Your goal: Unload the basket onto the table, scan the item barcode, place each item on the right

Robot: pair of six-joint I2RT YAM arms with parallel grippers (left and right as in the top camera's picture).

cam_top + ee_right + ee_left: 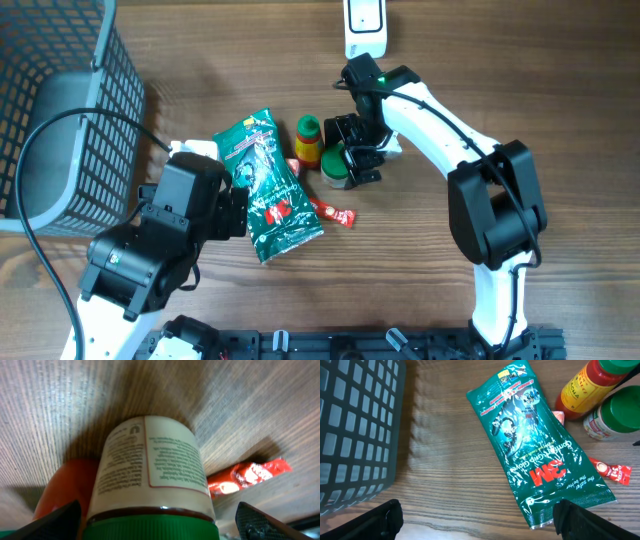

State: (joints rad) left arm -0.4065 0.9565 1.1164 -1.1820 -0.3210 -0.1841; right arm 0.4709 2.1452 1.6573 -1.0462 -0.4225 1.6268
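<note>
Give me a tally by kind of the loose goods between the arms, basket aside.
Sauce bottle: 1
Green-lidded jar: 1
Green 3M gloves packet: 1
Red sachet: 1
Total: 4, plus a pinkish scrap by the bottle, too hidden to name.

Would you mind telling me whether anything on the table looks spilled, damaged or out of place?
Nothing stands out. The sauce bottle and the jar stand upright with caps on. The green glove packet lies flat, merely crinkled, and a small red sachet lies beside it. No spill shows.
</note>
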